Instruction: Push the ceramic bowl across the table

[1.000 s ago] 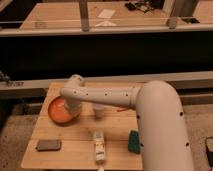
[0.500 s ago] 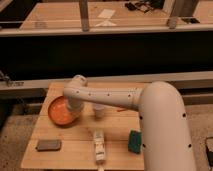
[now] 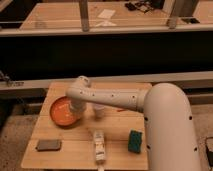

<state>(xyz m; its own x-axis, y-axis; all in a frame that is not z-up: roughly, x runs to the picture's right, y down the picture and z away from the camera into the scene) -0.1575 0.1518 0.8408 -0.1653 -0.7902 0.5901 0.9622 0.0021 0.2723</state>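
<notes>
The ceramic bowl (image 3: pixel 61 112), a wide shallow orange-red dish, sits on the left part of the light wooden table (image 3: pixel 120 122). My white arm reaches from the right across the table. The gripper (image 3: pixel 76 106) points down at the bowl's right rim, at or just inside the edge. The wrist hides where it meets the bowl.
A small translucent cup (image 3: pixel 99 111) stands just right of the gripper. A white tube-like item (image 3: pixel 100 146) lies near the front middle, a green sponge (image 3: pixel 134 141) at the front right, and a flat grey block (image 3: pixel 48 145) at the front left. A long wooden bench (image 3: pixel 100 20) runs behind.
The arm's elbow has shifted slightly. The bowl has moved slightly to the right on the left part of the table.
</notes>
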